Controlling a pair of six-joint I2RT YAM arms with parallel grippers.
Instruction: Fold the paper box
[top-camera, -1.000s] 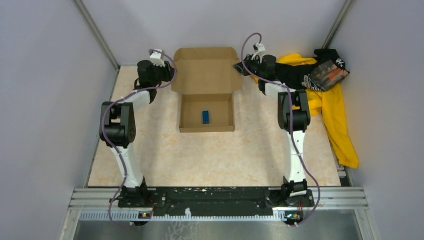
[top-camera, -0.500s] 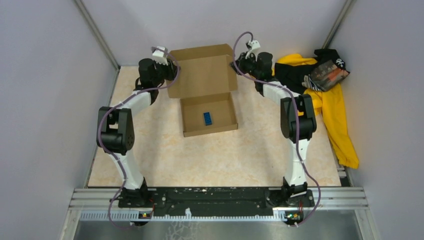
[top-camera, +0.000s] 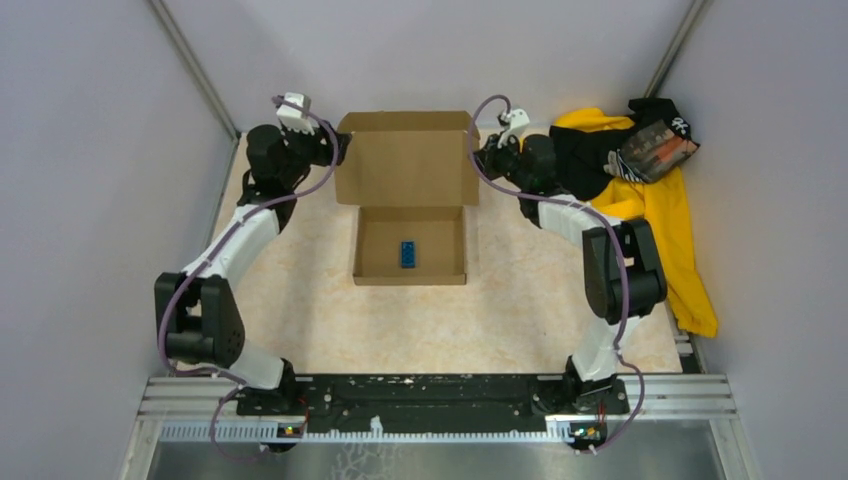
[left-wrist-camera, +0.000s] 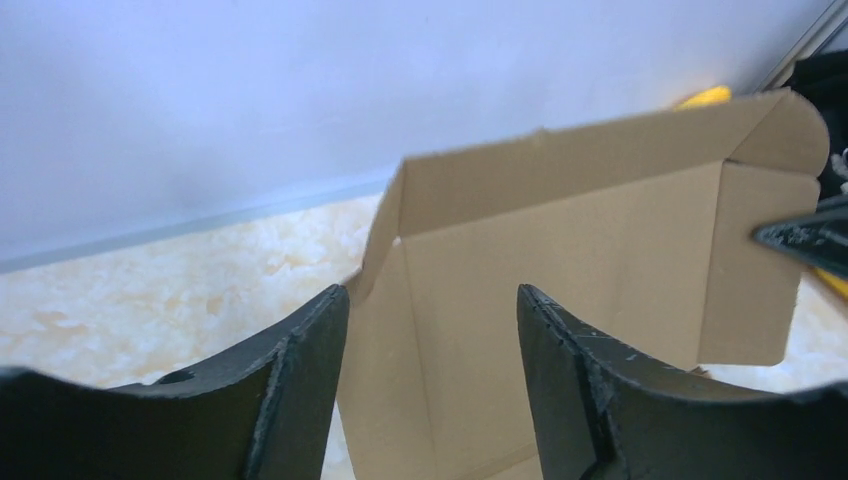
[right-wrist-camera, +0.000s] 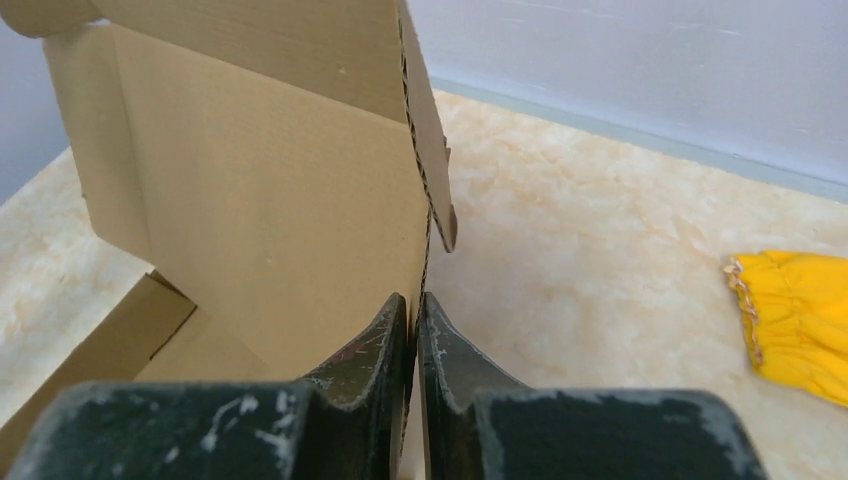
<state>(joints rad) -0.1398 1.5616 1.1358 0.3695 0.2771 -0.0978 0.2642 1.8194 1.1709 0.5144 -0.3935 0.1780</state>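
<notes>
Since a second earlier, the lid of the paper box (top-camera: 405, 170) has stayed raised at about the same angle, and the left arm's elbow has dropped toward the table's (top-camera: 400, 320) near left edge. Left gripper (left-wrist-camera: 430, 300): jaws spread wide at the lid's left side, the cardboard showing in the gap but not clamped. Box: at the middle of the table's far edge, its shallow tray toward the near side, a small blue block (top-camera: 408, 253) lying inside. Right gripper (right-wrist-camera: 415, 305): fingers pinched together on the lid's right fold. Far right corner: a yellow-and-black cloth pile (top-camera: 660, 210), apart from the box.
</notes>
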